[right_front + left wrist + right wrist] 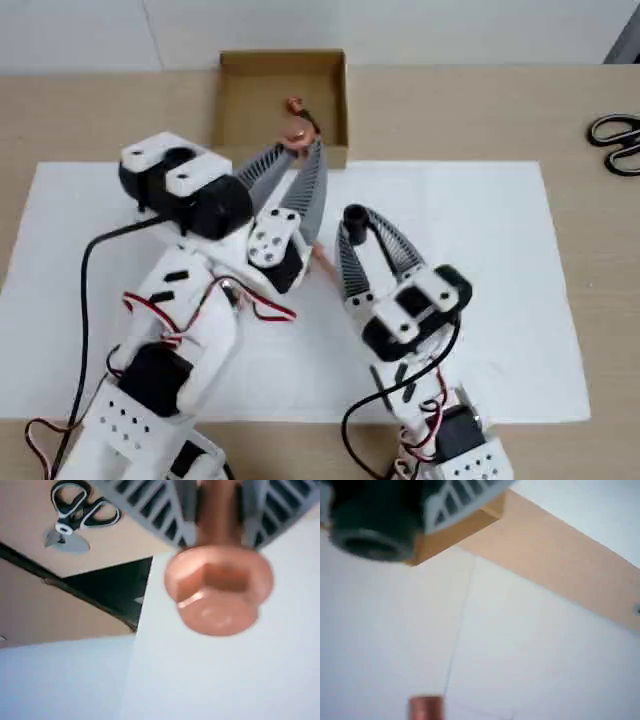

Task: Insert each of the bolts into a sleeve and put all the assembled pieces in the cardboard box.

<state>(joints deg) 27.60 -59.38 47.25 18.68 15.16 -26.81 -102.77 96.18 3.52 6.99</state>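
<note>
1. Left gripper [298, 142] is clamped on a copper bolt [295, 133]. The arm points toward 1 o'clock, with the tips just inside the 6 o'clock wall of the cardboard box [283, 60]
2. In the left wrist view the shank is pinched between the ribbed fingers [150, 510], with the hex flange head facing the camera and held off the surface
3. The box sits at 12 o'clock from the centre of the white sheet [500, 300], touching the sheet's far edge. A copper bit shows over the box floor past the tips; can't tell whether it's part of the same bolt
4. A second bolt [322, 262] lies on the sheet between the two arms, partly hidden by the left wrist
5. Right gripper [358, 218] points toward 11 o'clock and is closed around a black sleeve [352, 228], above the sheet at 5 o'clock from the box
6. Scissors [618, 140] lie on the bare table [480, 110] at 2 o'clock, well apart from both arms
</note>
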